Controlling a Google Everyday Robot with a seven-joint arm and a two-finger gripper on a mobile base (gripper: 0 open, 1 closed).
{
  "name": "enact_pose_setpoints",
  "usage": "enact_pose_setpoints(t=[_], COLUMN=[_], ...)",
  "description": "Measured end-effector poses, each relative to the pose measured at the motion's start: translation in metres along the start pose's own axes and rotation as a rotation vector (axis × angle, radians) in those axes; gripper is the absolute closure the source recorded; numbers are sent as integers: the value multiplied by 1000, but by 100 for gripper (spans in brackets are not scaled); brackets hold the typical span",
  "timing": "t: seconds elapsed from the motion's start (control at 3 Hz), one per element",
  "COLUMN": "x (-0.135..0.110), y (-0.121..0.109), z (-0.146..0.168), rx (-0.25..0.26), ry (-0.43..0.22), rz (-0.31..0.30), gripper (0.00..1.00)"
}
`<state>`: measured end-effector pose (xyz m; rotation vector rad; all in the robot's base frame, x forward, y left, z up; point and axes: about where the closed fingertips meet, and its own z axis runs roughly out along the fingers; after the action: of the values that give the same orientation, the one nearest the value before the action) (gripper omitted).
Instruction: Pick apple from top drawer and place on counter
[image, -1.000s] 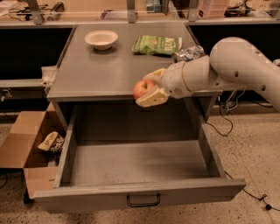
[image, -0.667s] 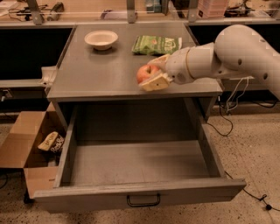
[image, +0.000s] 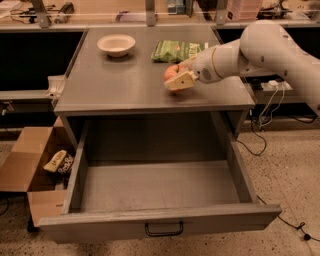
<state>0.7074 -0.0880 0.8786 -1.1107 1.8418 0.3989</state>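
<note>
Camera view shows, nearest, the top drawer pulled wide open, its black handle on the front. To its left on the floor sits an open cardboard box with a couple of snack packets inside. Above the drawer lies the counter. Over its right-hand part the gripper is clamped on the apple, holding it low over the surface; whether the fruit touches the top I cannot tell. The white arm reaches in from the right. Just behind the gripper lies a green bag, and further left a pale bowl.
</note>
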Motion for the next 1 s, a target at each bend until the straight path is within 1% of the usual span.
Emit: enact_pose_setpoints(t=[0.33, 0.67, 1.0], x=[10, 16, 15], y=[-21, -31, -33], z=[19, 31, 33], rx=[1, -2, -3], ry=[68, 118, 127], rz=[51, 77, 82], gripper=[100, 100, 100])
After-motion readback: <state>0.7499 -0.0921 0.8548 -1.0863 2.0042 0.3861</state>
